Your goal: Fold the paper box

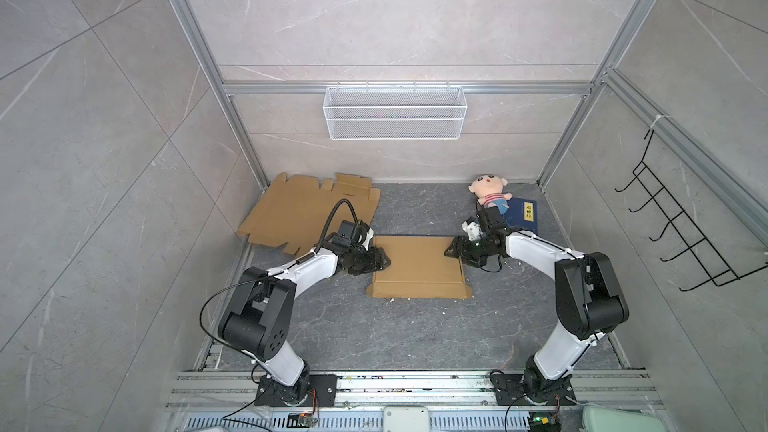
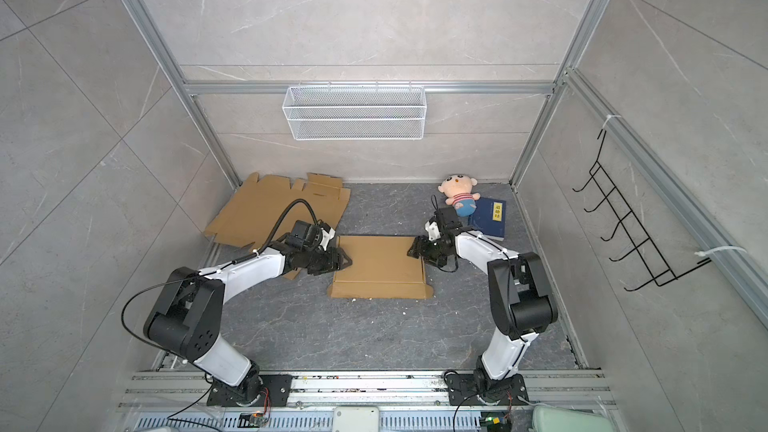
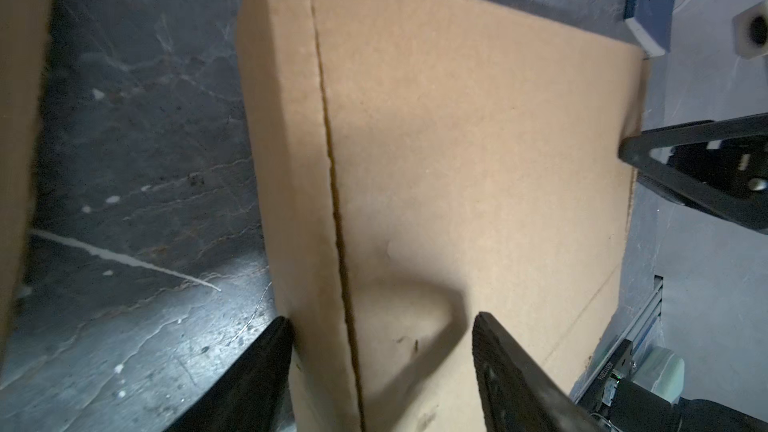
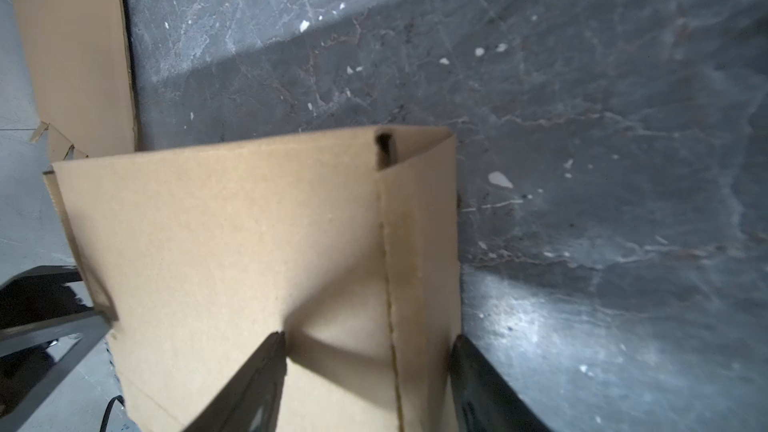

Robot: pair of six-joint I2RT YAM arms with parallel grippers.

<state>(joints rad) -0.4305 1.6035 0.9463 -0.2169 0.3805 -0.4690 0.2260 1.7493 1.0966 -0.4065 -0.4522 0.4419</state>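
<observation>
Spreading across the enclosure floor, a dark grey marbled tabletop (image 1: pixel 395 334) carries everything. At its far left corner lies a large flat sheet of unfolded brown cardboard (image 1: pixel 299 214), its notched edge against the back wall. Near the middle of the table, in both top views, rests the folded brown cardboard box (image 1: pixel 419 268), lying low and flat, with a creased narrow strip running along its near edge. A white wire mesh basket (image 1: pixel 395 114) hangs on the back wall above it, and a black wire hook rack (image 1: pixel 681 234) hangs on the right wall. At the far right of the table a dark blue book with a yellow label (image 1: pixel 524 218) lies flat, and a small plush doll in a striped shirt (image 1: pixel 490 193) rests partly on its far corner.

The left gripper (image 1: pixel 384 261) meets the box's left edge. In its wrist view its fingers (image 3: pixel 498 351) stand spread apart, released, one over the top panel and one just beside the strip's outer edge. The right gripper (image 1: pixel 449 251) meets the box's right edge near the far corner, its fingers (image 4: pixel 266 359) likewise apart and clamping nothing, straddling the crease.
</observation>
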